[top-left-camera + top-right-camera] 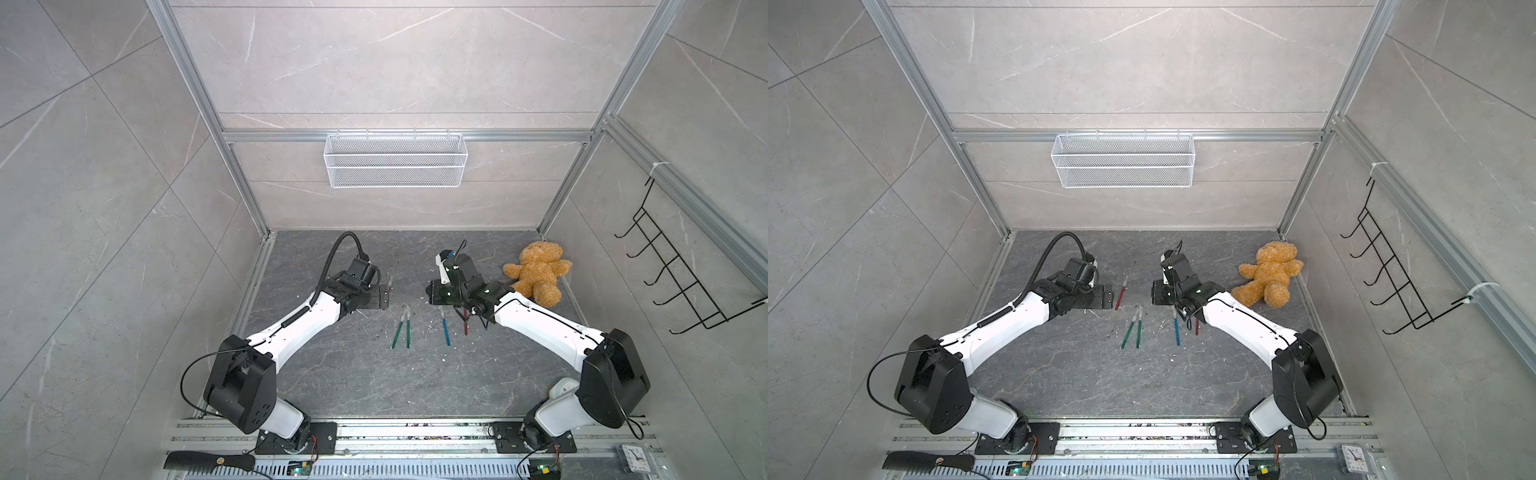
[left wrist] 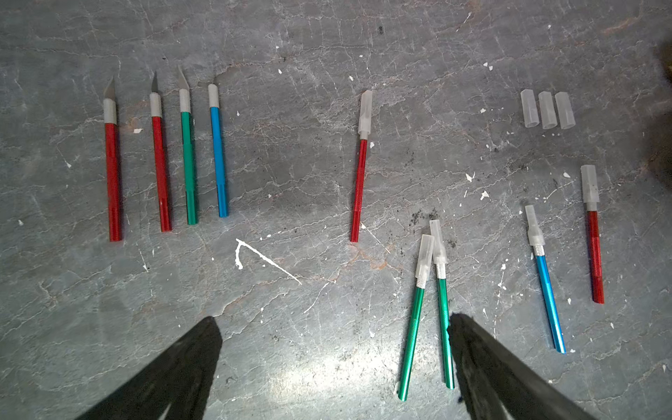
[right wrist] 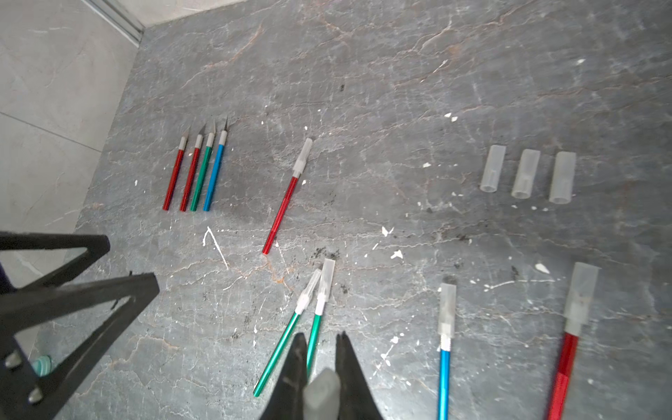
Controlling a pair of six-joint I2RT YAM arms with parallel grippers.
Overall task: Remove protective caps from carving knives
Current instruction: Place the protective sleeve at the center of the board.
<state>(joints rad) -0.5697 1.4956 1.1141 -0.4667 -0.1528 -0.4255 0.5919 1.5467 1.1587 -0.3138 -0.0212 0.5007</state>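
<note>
The right claw (image 3: 321,336) pinches a protective cap (image 3: 322,394); just past its tips lie two capped green knives (image 3: 323,291), farther off three loose caps (image 3: 525,174). The left claw (image 2: 332,320) is spread wide over the tabletop (image 2: 291,363), a capped red knife (image 2: 360,182) ahead, four bare knives (image 2: 189,163) off to one side.

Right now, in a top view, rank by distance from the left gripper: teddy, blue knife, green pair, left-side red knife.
From the left gripper:
1. red knife: right beside the gripper.
2. green pair: centre.
3. blue knife: right of the pair.
4. teddy: far right.
</note>
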